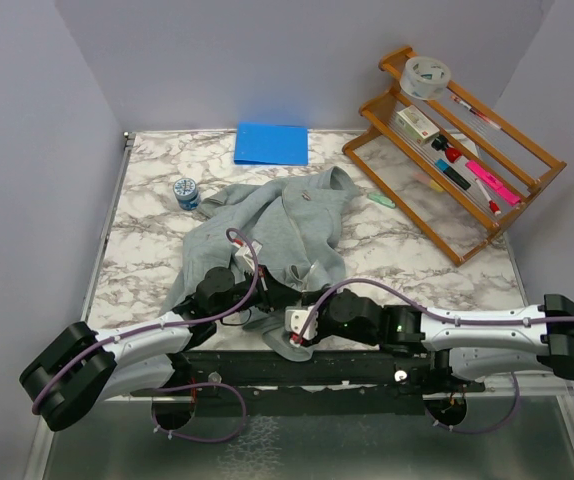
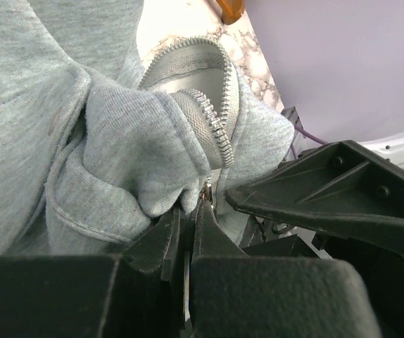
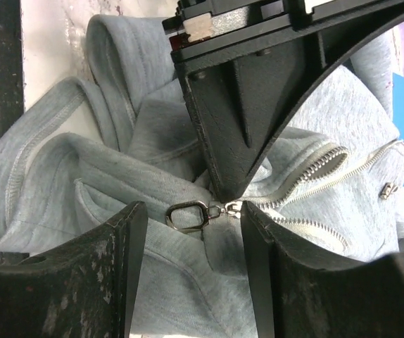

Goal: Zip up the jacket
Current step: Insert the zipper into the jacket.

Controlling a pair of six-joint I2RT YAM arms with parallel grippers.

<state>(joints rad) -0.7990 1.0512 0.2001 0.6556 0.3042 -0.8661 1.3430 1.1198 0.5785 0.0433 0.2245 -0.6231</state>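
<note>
The light grey jacket (image 1: 287,225) lies crumpled on the marble table, its hem toward the arms. My left gripper (image 2: 190,204) is shut on the jacket's fabric at the lower end of the pale zipper (image 2: 212,120). In the right wrist view the left gripper (image 3: 224,189) comes down from above and pinches just beside the slider. My right gripper (image 3: 191,218) is open, with the metal ring pull (image 3: 186,215) lying between its fingers and touching neither. The zipper teeth (image 3: 314,165) run apart up to the right. Seen from above, both grippers (image 1: 282,300) meet at the jacket's near edge.
A flat blue pad (image 1: 271,143) lies at the back of the table, and a small blue-topped jar (image 1: 186,192) stands left of the jacket. A wooden rack (image 1: 487,150) holding pens and a tape roll (image 1: 427,75) fills the back right. Purple walls close in on three sides.
</note>
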